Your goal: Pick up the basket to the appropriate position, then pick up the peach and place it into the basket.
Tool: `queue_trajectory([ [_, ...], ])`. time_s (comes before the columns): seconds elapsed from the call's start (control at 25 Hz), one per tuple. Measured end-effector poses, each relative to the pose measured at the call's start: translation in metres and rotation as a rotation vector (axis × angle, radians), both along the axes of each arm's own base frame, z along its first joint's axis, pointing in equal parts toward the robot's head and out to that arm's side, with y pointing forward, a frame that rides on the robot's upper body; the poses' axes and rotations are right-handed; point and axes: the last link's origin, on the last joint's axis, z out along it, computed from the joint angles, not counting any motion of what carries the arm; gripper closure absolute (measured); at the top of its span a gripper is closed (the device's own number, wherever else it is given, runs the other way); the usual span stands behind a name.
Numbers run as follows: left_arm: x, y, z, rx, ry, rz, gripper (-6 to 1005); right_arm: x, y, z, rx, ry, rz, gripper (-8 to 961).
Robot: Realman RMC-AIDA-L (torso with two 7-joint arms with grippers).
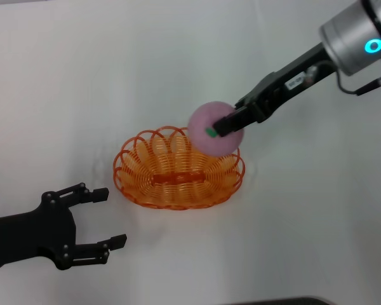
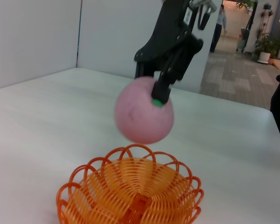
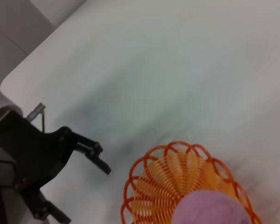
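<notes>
The orange wire basket (image 1: 178, 170) sits on the white table near the middle. My right gripper (image 1: 223, 126) is shut on the pink peach (image 1: 211, 129) and holds it in the air over the basket's far right rim. In the left wrist view the peach (image 2: 142, 113) hangs above the basket (image 2: 130, 193) with the right gripper (image 2: 161, 93) clamped on its top. The right wrist view shows the peach (image 3: 212, 209) just above the basket (image 3: 177, 179). My left gripper (image 1: 108, 217) is open and empty, low on the table to the left of the basket.
The white table (image 1: 82, 76) spreads all around the basket. The right arm (image 1: 343, 44) reaches in from the upper right. The left gripper also shows in the right wrist view (image 3: 86, 156). A dark edge (image 1: 286, 301) lies at the table's front.
</notes>
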Motion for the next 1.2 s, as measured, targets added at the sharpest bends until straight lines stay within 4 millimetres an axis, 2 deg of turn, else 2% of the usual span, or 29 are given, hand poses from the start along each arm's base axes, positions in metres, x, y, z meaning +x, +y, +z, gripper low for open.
queue_trajectory([
  [0.32, 0.0, 0.0, 0.0, -0.001, -0.001, 0.003, 123, 0.0, 0.002, -0.029, -0.046, -0.051, 0.027, 614],
  [0.52, 0.0, 0.0, 0.0, -0.002, -0.002, 0.005, 124, -0.003, 0.001, -0.034, -0.051, -0.045, 0.039, 551],
  [0.56, 0.0, 0.0, 0.0, -0.002, -0.001, 0.005, 124, -0.003, 0.001, -0.033, -0.051, -0.037, 0.039, 462],
  [0.64, 0.0, 0.0, 0.001, -0.002, -0.001, 0.006, 124, -0.002, 0.001, -0.032, -0.046, -0.022, 0.038, 285],
  [0.84, 0.0, 0.001, 0.003, 0.006, -0.009, 0.006, 124, 0.004, 0.0, -0.025, -0.02, 0.029, 0.058, 104],
  [0.96, 0.002, 0.001, 0.003, 0.003, -0.018, 0.003, 123, 0.013, -0.004, -0.017, 0.002, 0.091, 0.087, 103],
  [1.0, 0.002, 0.001, 0.004, 0.002, -0.02, 0.003, 123, 0.026, -0.01, -0.007, 0.039, 0.159, 0.124, 103],
  [1.04, 0.002, 0.001, 0.004, 0.002, -0.021, 0.003, 123, 0.026, -0.01, -0.007, 0.039, 0.159, 0.124, 103],
  [1.2, 0.001, 0.002, 0.005, 0.01, -0.028, 0.011, 124, 0.049, -0.028, 0.015, 0.143, 0.339, 0.224, 106],
])
